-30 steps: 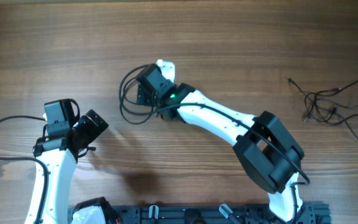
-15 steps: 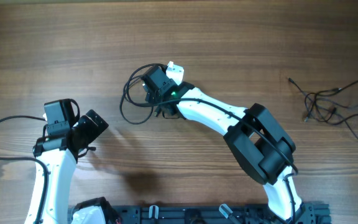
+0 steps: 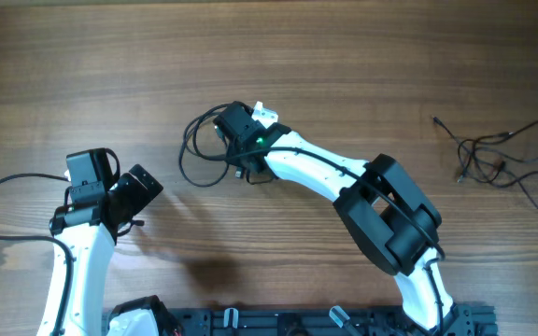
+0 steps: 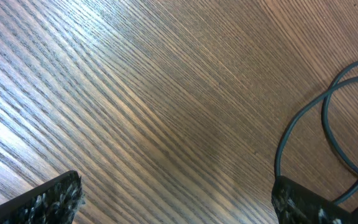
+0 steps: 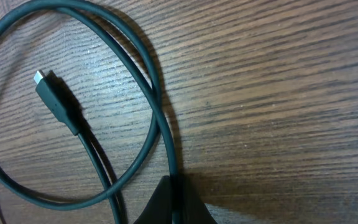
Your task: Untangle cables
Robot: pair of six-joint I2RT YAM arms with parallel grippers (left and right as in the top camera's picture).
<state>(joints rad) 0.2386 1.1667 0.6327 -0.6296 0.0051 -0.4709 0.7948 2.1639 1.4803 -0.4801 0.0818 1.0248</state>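
Observation:
A dark cable lies in a loose loop at mid-table. In the right wrist view the same cable curls round its small plug. My right gripper is shut on one strand at the loop's right side; the jaws pinch that strand against the wood. A second tangle of thin black cables lies far right, untouched. My left gripper hovers at lower left, open and holding nothing. Its fingertips stand wide apart over bare wood, and part of the cable loop shows at the right edge.
The left arm's own black cable loops out to the left edge. A dark rail runs along the near edge of the wooden table.
My right gripper has shut on the cable strand and shifted slightly to the right. The loop has been nudged a little with it. The left arm has not moved.

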